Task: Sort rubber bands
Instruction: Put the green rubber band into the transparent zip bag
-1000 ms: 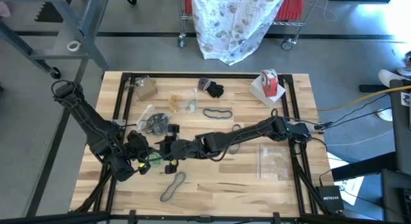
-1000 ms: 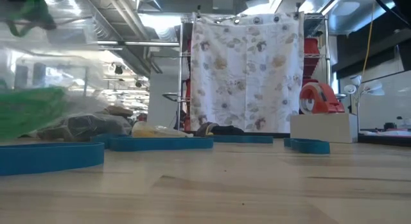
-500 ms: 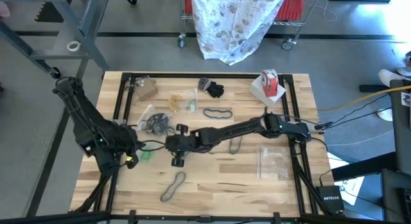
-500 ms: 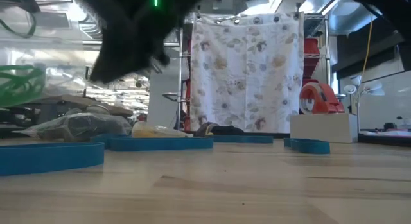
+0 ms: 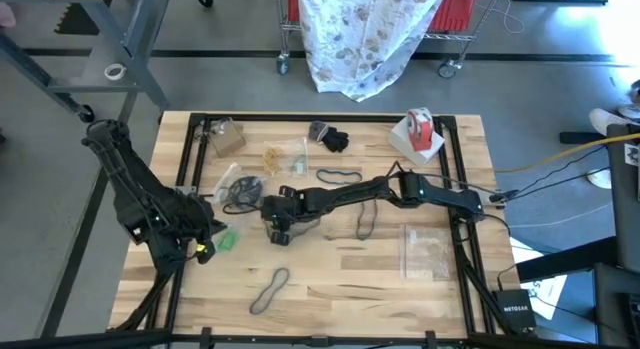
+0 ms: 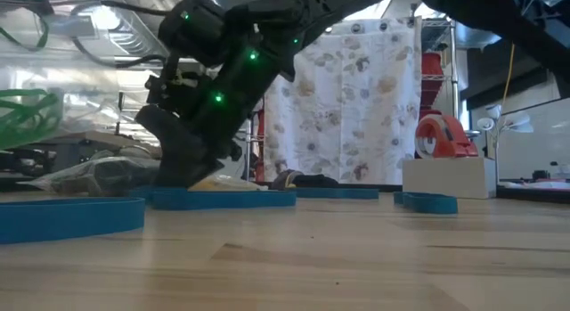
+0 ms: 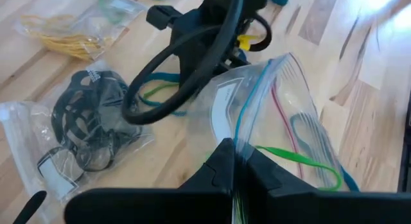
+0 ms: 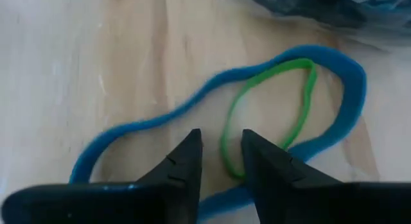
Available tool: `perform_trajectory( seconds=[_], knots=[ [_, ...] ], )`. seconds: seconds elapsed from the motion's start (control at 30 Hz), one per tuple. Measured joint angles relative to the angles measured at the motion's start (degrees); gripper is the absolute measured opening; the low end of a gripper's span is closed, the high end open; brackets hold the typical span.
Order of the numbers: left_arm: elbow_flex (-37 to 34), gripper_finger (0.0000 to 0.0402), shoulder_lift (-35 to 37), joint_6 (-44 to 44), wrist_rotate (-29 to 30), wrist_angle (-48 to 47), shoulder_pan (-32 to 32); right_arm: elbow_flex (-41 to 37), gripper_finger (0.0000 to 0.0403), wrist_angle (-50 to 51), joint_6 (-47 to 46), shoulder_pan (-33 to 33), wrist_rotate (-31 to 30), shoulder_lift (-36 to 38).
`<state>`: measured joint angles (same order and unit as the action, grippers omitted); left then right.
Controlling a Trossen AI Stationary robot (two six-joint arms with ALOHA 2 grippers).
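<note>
My right arm has swung away from the bag — a second ago it was reaching into the bag's mouth by the left gripper, now it stretches low across the table point(image 5: 330, 289) toward the middle-left. That tells me one drop is done and I'm going for the next band. The right gripper point(image 8: 219, 161) hangs just over a thin green rubber band point(image 8: 268, 108) lying inside a wide blue rubber band point(image 8: 192, 115) — jaws a little apart, nothing between them yet, tips straddling the green loop's near end. From above, the gripper sits beside a clear bag of black bands point(image 5: 240, 192).

The left gripper point(image 7: 236, 167) stays where it was at the left side of the table, jaws clamped on the rim of a clear zip bag point(image 7: 282, 115) held open; green bands point(image 7: 302, 161) show inside it. Left arm is folded back, elbow high.

Loose bands remain: a dark loop point(image 5: 268, 290) near the front edge, another point(image 5: 339, 176) further back.
</note>
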<state>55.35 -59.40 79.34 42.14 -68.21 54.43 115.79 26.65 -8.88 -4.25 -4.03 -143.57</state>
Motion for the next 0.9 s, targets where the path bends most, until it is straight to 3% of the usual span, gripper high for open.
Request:
perform_trajectory(
  seconds=[0.1,0.23,0.5,0.9],
  knots=[
    [0.00,0.0000,0.00,0.01,0.01,0.14,0.00,0.09,0.0080,-0.18,0.09,-0.10,-0.03,-0.39],
    [0.00,0.0000,0.00,0.10,-0.01,0.16,0.00,0.09,0.0012,-0.06,0.19,-0.20,0.02,-0.41],
    [0.00,0.0000,-0.09,0.17,0.01,0.29,0.00,0.23,0.0003,2.30,0.33,-2.49,-3.72,3.35],
    [-3.68,0.0000,-3.14,1.72,0.03,3.83,-0.07,7.15,0.0001,7.24,4.96,-9.03,-3.91,12.13]
  ],
)
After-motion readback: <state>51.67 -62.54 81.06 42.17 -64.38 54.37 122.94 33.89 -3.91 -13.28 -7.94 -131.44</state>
